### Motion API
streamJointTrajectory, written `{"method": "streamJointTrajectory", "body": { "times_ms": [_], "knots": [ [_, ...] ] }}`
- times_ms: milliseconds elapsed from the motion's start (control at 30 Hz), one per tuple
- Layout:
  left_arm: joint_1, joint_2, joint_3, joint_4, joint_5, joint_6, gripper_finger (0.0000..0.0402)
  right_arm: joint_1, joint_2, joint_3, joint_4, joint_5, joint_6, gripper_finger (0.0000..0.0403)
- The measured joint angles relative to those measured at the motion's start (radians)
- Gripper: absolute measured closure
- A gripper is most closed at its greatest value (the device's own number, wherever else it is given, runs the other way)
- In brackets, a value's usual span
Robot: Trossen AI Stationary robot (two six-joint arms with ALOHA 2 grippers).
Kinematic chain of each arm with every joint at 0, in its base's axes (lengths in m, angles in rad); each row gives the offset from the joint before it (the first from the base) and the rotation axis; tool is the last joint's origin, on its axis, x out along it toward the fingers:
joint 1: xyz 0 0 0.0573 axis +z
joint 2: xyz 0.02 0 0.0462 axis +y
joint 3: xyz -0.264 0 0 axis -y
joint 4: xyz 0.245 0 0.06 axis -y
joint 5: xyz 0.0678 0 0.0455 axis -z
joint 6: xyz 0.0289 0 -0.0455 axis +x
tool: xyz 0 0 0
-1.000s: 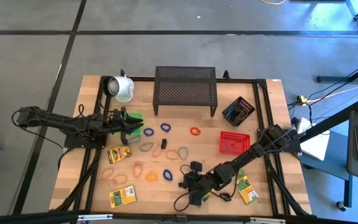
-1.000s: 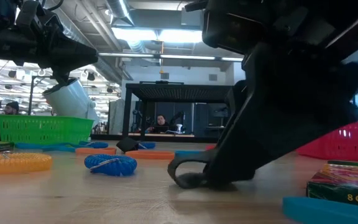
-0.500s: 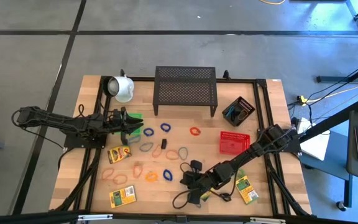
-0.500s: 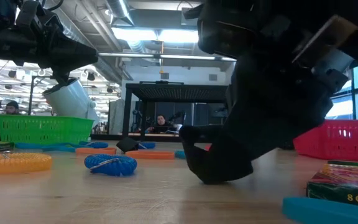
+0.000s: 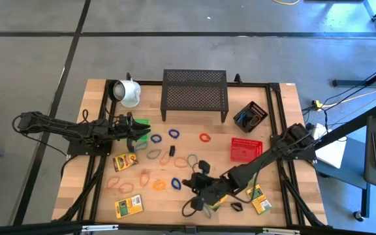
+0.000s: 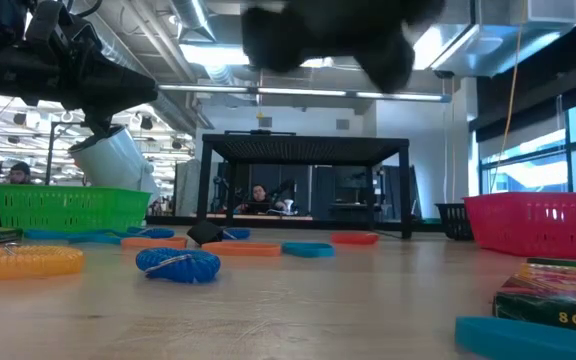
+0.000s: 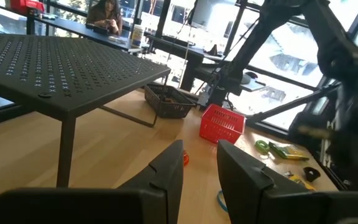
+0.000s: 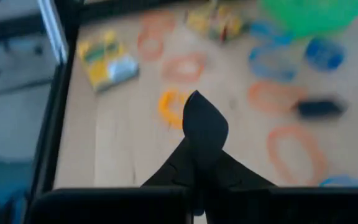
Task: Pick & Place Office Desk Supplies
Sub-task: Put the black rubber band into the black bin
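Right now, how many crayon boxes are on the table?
3 crayon boxes: one just beside the left gripper, one at the high view's lower left, one lower right beside the right arm. A yellow-green patch under that arm may be a fourth.

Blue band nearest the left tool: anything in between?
Nothing visible. The open left tool hovers over the green basket; the blue band lies just past its tips on bare wood.

Legible text limited to one item: "8 CRA", cut off by the frame edge, printed in yellow on the dark side of a crayon box (image 6: 558, 300), lower right of the low view. Nothing else readable.
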Motion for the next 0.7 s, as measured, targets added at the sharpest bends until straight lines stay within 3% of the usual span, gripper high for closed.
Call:
{"method": "streamJointTrajectory", "body": {
  "times_ms": [200, 367, 533, 700],
  "knots": [
    [0.000, 0.000, 0.000, 0.000, 0.000, 0.000, 0.0311, -0.001, -0.039, 0.013, 0.049, 0.196, -0.167, 0.0394],
    [0.000, 0.000, 0.000, 0.000, 0.000, 0.000, 0.0311, -0.003, -0.056, 0.014, 0.071, 0.262, -0.274, 0.0394],
    [0.000, 0.000, 0.000, 0.000, 0.000, 0.000, 0.0311, -0.027, -0.093, 0.014, 0.038, 0.229, -0.299, 0.0394],
    [0.000, 0.000, 0.000, 0.000, 0.000, 0.000, 0.0311, -0.068, -0.189, 0.014, -0.142, 0.204, -0.259, 0.0394]
  ]
}}
